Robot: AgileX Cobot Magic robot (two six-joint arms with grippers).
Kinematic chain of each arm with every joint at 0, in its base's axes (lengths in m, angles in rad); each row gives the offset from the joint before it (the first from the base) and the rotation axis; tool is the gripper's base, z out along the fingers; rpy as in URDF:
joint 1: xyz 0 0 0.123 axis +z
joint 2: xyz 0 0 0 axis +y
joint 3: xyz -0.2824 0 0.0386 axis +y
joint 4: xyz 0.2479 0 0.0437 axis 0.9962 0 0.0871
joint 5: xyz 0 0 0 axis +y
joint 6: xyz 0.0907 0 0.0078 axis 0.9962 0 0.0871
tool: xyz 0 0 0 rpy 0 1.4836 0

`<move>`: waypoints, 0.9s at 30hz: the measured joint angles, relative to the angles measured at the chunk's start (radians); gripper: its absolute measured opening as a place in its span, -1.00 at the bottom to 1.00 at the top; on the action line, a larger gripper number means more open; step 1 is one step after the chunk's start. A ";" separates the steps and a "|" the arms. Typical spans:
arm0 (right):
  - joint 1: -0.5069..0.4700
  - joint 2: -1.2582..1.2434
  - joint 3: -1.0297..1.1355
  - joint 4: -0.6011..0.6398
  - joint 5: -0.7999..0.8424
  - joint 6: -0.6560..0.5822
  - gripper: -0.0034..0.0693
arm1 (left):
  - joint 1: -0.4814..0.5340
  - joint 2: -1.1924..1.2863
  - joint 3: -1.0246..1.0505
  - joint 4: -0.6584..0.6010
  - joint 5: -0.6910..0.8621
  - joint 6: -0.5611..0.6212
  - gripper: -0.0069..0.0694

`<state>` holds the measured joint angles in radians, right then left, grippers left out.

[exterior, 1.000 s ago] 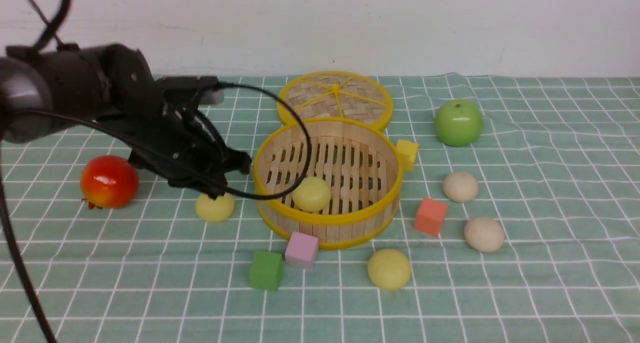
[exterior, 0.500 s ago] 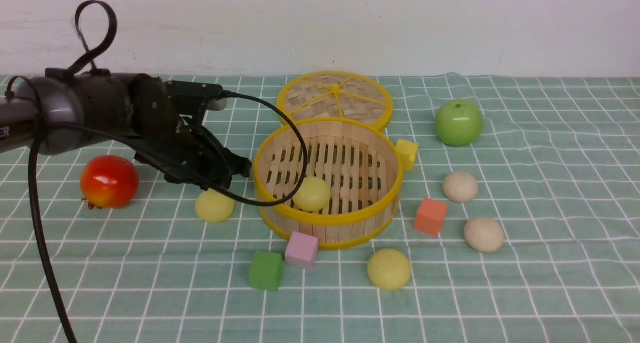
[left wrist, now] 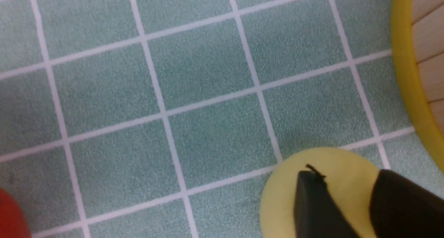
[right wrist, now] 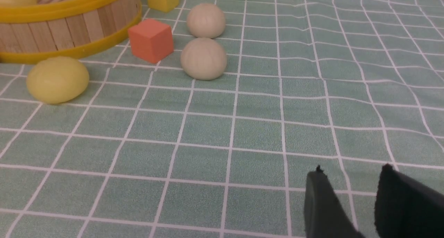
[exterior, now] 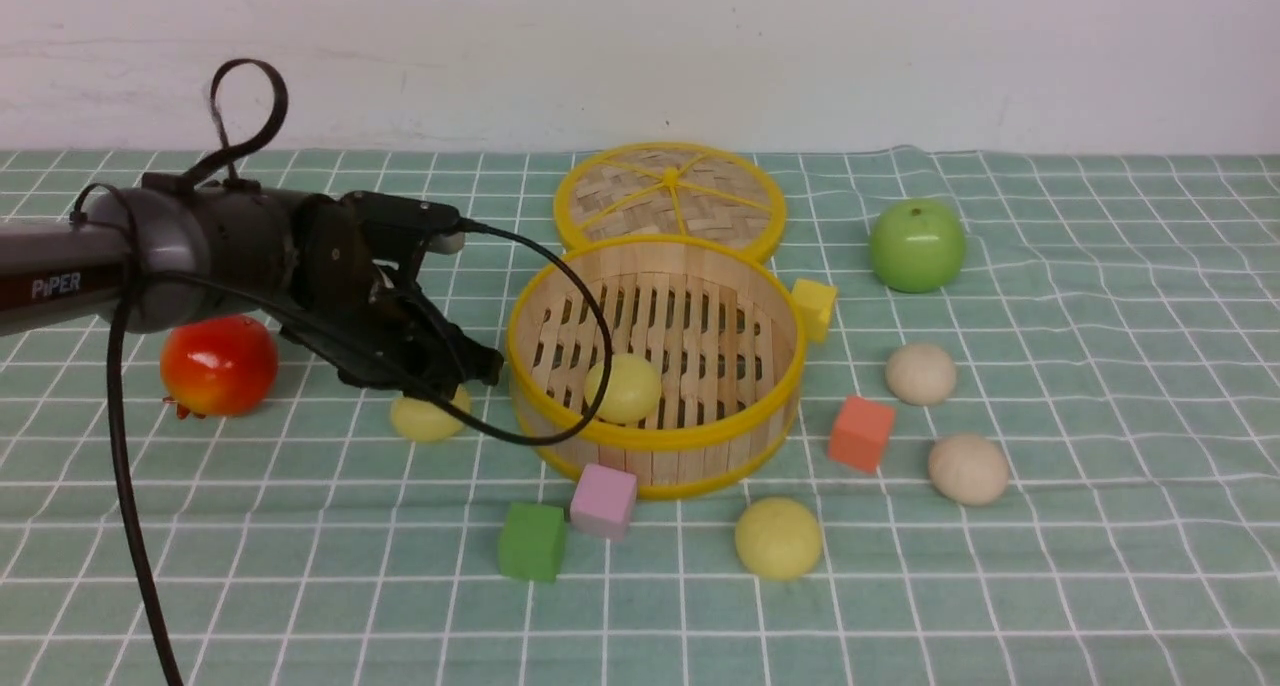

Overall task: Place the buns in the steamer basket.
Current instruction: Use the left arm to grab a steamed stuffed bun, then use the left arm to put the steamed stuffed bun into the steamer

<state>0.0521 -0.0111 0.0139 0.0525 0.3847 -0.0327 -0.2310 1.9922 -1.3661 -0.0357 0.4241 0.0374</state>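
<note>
We have our left gripper [left wrist: 347,196] lowered over the pale yellow bun [exterior: 428,418] on the left side of the cloth [exterior: 300,536], between the red fruit [exterior: 219,365] and the steamer basket [exterior: 657,466]. Its jaws stand apart, at a moderate gap, and in the left wrist view the yellow dome shows between the fingertips, with both tips overlapping its outline. We cannot tell whether either finger touches the bun, which sits on the cloth beneath them. A black cable [exterior: 609,336] loops from this gripper across the near left part of the basket's rim. Our right gripper [right wrist: 350,182] is out of the front view; in its own wrist view the jaws stand apart above the cloth, with a narrow to middling gap and only cloth showing between the tips. As for the other buns, one yellow bun [exterior: 624,389] lies inside the basket on the slats, near its front wall. Another yellow bun [exterior: 778,538] rests on the cloth in front of the basket, and two beige buns [exterior: 921,374] [exterior: 968,469] lie to the right, beyond the orange cube [exterior: 861,433].
</note>
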 joint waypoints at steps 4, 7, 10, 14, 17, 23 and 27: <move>0.000 0.000 0.000 0.000 0.000 0.000 -0.25 | 0.000 -0.006 0.000 0.000 0.035 -0.004 -0.71; 0.000 0.000 0.000 0.000 0.000 0.000 -0.25 | 0.000 -0.051 0.000 0.001 0.089 -0.006 -0.85; 0.000 0.000 0.000 0.000 0.000 0.000 -0.25 | -0.009 -0.156 0.000 -0.006 0.125 -0.003 -0.85; 0.000 0.000 0.000 0.000 0.000 0.000 -0.25 | -0.066 -0.276 -0.003 -0.064 0.063 0.072 -0.85; 0.000 0.000 0.000 0.000 0.000 0.000 -0.25 | -0.135 -0.271 -0.008 -0.145 -0.002 0.171 -0.85; 0.000 0.000 0.000 0.000 0.000 0.000 -0.25 | -0.173 -0.127 -0.089 -0.181 -0.035 0.242 -0.85; 0.000 0.000 0.000 0.000 0.000 0.000 -0.25 | -0.159 -0.004 -0.207 -0.166 0.002 0.218 -0.85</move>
<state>0.0521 -0.0111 0.0139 0.0525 0.3847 -0.0327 -0.3902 1.9880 -1.5728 -0.2019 0.4261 0.2557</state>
